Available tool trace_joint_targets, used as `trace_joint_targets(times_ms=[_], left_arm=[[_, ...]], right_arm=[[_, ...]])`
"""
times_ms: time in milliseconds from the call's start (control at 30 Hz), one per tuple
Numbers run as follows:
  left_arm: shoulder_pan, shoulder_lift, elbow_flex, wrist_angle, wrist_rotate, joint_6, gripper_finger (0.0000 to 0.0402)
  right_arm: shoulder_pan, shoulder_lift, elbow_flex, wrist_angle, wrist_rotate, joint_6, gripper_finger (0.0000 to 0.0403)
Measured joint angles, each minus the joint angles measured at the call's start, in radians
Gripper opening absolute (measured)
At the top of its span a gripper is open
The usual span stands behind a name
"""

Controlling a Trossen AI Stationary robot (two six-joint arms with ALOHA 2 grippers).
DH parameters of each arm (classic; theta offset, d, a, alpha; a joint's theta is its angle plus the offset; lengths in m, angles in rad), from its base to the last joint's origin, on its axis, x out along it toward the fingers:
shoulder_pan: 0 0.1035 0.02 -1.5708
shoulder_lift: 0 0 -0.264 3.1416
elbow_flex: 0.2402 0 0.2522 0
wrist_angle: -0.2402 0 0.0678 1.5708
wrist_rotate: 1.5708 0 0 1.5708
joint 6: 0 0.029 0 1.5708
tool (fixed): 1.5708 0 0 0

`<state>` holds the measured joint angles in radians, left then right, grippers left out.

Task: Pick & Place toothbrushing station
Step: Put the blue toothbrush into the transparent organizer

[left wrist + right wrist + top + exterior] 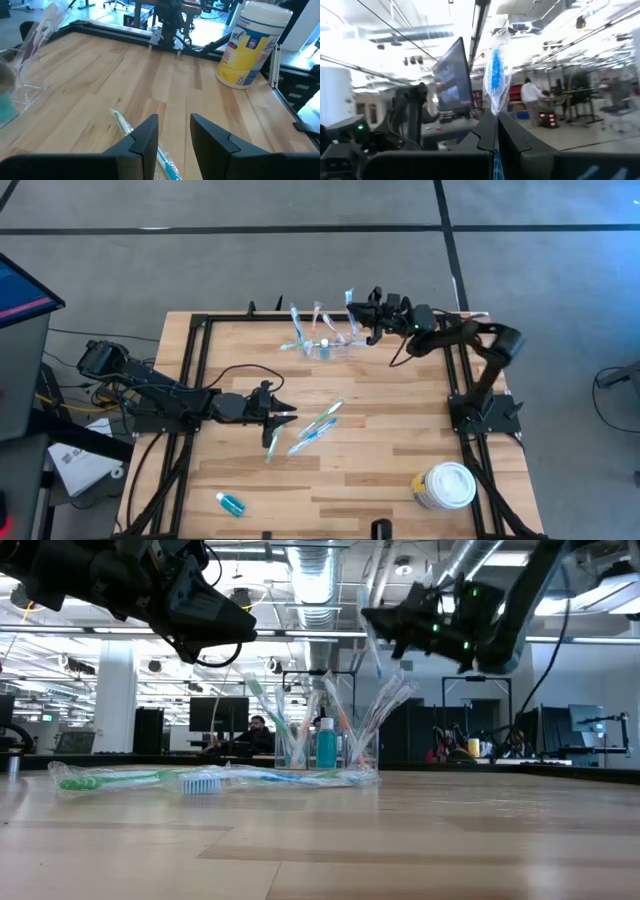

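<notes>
Right gripper [496, 131] is clamped on a wrapped toothbrush [496, 75], held up by the toothbrushing station [325, 342] so it can drop in, while the left gripper [174, 131], fingers apart and empty, hangs over the loose brushes [315, 428].

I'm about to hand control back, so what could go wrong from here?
The right gripper pinches a wrapped toothbrush only at its tip; it could slip or swing. It hangs close over the toothbrushing station, whose upright brushes could be knocked. The left gripper, open above loose toothbrushes, could scatter them.

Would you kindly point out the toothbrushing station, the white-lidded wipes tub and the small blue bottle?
toothbrushing station [325, 345], high view, clear base.
wipes tub [447, 484], high view, white lid.
small blue bottle [231, 503], high view, its body.
</notes>
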<state>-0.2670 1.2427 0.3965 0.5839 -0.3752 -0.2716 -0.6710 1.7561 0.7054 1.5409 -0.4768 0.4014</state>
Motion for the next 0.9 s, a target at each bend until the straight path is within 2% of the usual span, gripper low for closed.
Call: trace_joint_targets(times_ms=[267, 467, 900], left_arm=[[0.0, 0.0, 0.0, 0.001, -0.003, 0.009, 0.0106], [0.006, 0.0, 0.0, 0.001, -0.017, 0.012, 0.0106], [0.006, 0.0, 0.0, 0.001, -0.021, 0.013, 0.0106]], right_arm=[[-0.039, 0.191, 0.098, 0.023, -0.045, 0.067, 0.0], [-0.087, 0.212, 0.137, 0.026, -0.127, 0.102, 0.0], [-0.102, 0.214, 0.138, 0.013, -0.132, 0.064, 0.0]])
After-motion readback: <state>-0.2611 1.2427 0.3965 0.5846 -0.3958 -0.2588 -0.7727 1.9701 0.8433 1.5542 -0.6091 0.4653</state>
